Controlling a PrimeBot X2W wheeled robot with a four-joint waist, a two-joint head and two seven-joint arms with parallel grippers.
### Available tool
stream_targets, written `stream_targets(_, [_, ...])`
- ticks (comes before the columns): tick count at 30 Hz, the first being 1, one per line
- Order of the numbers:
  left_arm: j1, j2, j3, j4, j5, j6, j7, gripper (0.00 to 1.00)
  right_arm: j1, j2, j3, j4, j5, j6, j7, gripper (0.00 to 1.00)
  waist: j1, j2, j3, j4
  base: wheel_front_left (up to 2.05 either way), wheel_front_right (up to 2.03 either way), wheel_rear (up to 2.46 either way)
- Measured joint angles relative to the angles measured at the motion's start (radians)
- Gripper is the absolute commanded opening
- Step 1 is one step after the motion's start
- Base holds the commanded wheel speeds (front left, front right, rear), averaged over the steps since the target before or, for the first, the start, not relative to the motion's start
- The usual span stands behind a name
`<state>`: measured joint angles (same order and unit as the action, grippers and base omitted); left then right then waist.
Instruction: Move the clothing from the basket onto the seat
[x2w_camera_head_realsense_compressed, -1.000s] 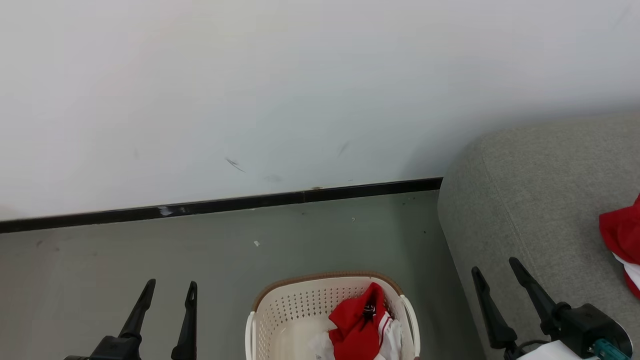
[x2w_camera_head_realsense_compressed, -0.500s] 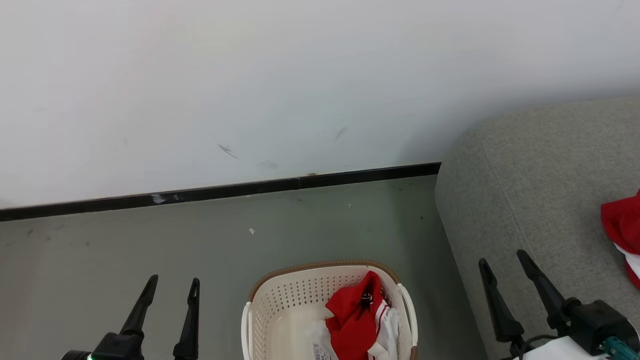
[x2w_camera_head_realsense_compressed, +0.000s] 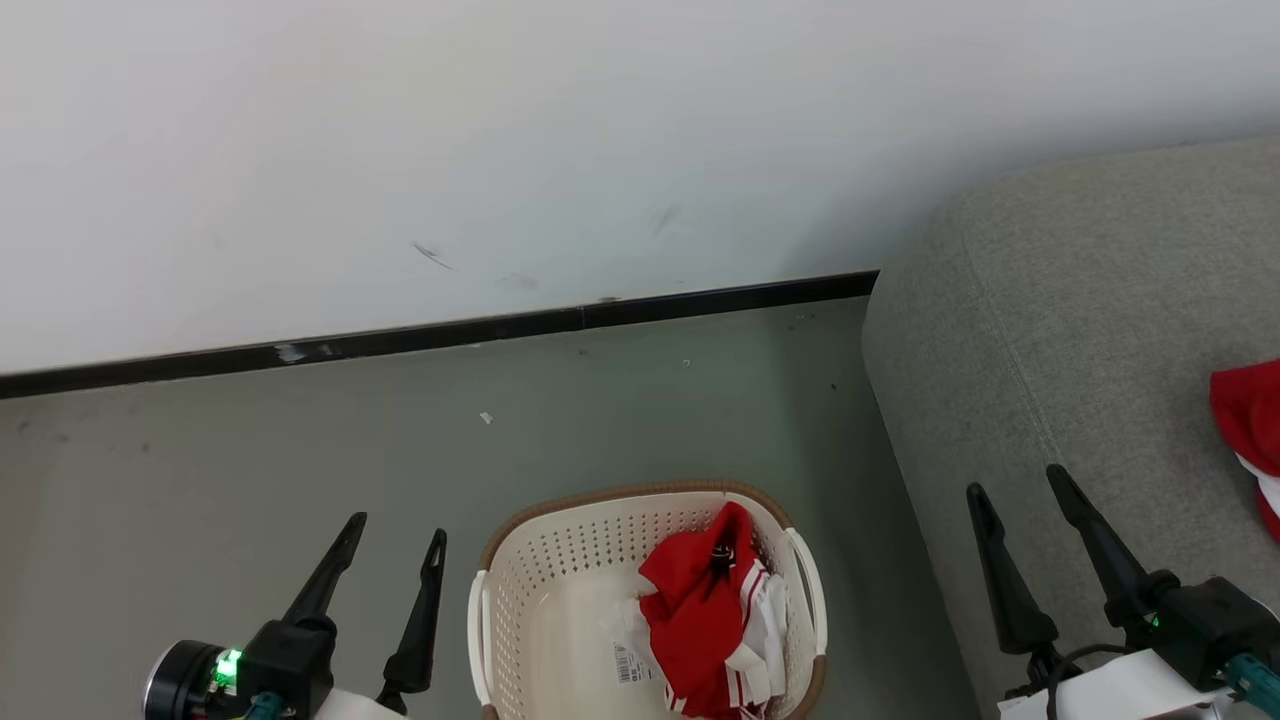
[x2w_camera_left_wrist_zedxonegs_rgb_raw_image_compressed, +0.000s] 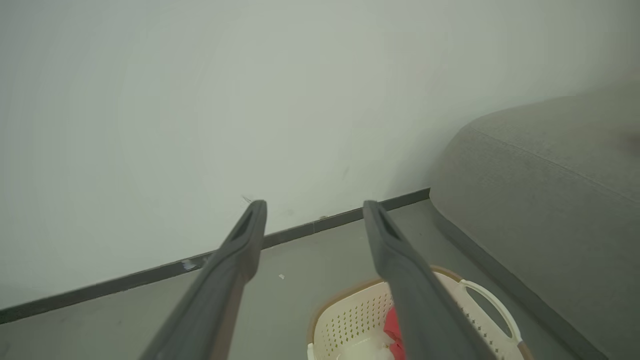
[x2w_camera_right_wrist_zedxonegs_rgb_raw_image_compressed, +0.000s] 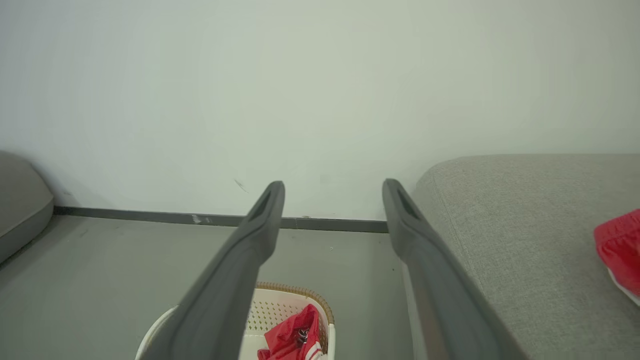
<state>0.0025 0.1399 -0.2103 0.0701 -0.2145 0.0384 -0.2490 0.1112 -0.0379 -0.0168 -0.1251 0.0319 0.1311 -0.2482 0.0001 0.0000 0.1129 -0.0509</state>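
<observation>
Down at about eight o'clock in the head view, my left gripper (x2w_camera_head_realsense_compressed: 398, 527) hovers over the grey floor (x2w_camera_head_realsense_compressed: 250, 450), its two dark fingers spread apart with nothing between them. Just to its right, at six o'clock, the cream basket (x2w_camera_head_realsense_compressed: 560, 560) stands on the floor. The red clothing (x2w_camera_head_realsense_compressed: 700, 620) with white stripes lies bunched against the basket's right-hand wall, a small dark emblem near the top of the heap. Toward twelve o'clock, a black baseboard (x2w_camera_head_realsense_compressed: 450, 335) runs along the foot of the white wall (x2w_camera_head_realsense_compressed: 600, 130). From two to four o'clock sits the grey seat (x2w_camera_head_realsense_compressed: 1050, 330), just beside the basket. My right gripper (x2w_camera_head_realsense_compressed: 1016, 481) hangs at four o'clock, its fingertips showing against the seat's fabric, fingers apart and empty. At three o'clock, on the far right edge, another red garment (x2w_camera_head_realsense_compressed: 1245, 420) with white trim lies on the seat.
</observation>
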Motion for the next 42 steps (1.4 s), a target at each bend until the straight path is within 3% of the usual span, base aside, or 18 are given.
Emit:
stream_targets(20, [-0.231, -0.038, -0.178, 0.204, 0.082, -0.102, 0.064, 1.0, -0.061, 0.001, -0.073, -0.089, -0.014, 0.0, 0.0, 1.0, 0.0, 0.0, 0.172, -0.066, 0.0, 0.0, 0.0])
stream_targets(42, [-0.409, -0.061, -0.253, 0.485, 0.137, -0.13, 0.079, 1.0, -0.179, 0.001, -0.052, -0.155, 0.032, 0.0, -0.007, 1.0, 0.0, 0.0, 0.393, -0.183, 0.0, 0.0, 0.0])
